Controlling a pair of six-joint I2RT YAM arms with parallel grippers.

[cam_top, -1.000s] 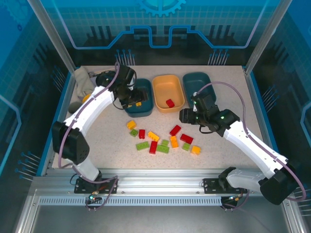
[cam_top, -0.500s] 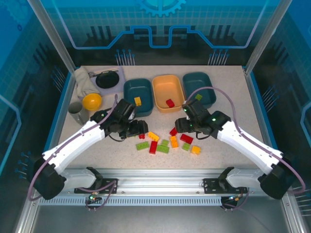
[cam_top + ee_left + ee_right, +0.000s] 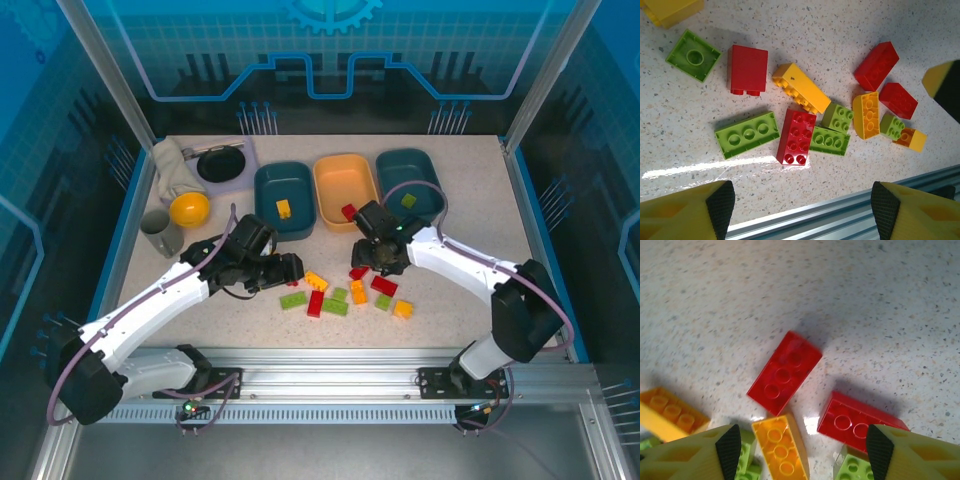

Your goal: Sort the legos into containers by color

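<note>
- Sorting barely begun: left teal tray (image 3: 280, 180) holds one yellow brick (image 3: 284, 208), orange tray (image 3: 345, 180) one red brick (image 3: 348, 211), right teal tray (image 3: 415, 168) one green brick (image 3: 408, 200).
- Loose legos (image 3: 796, 136) on the counter (image 3: 840, 30): thirteen, namely five green, four red, four yellow-orange.
- Left pincer (image 3: 802, 205) and right pincer (image 3: 800, 447) hover over that pile, jaws apart, empty.

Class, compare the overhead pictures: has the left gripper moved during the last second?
Yes. The left gripper was over the left teal tray; it has come toward the near edge and hangs open by the loose bricks.
</note>
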